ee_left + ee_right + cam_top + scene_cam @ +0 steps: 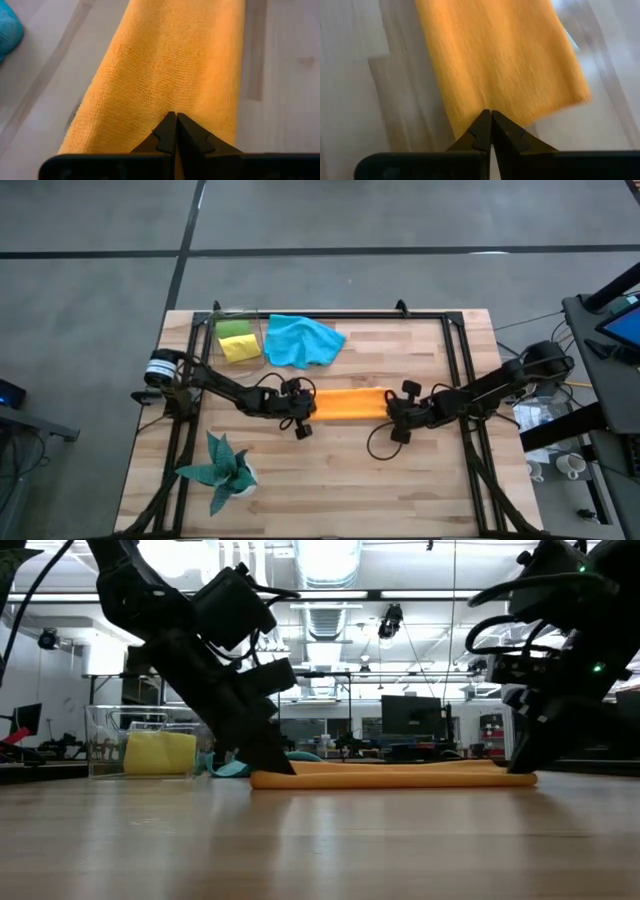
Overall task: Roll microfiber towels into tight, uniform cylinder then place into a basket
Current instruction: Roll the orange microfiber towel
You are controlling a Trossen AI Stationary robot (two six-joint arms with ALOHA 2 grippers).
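Left gripper (303, 408) and right gripper (392, 412) clenched on opposite ends of orange towel (350, 402) — roll evenly, both ends in step, keep cloth taut, edges aligned.

I see a light butcher-block wooden table (330, 480) standing on a grey concrete floor (90, 300) crossed by dark seam lines. Beyond the table I see an open ceiling with white ducts (330, 615) and bright strip lights, and a dark flat monitor (408, 718) stands in the far room.
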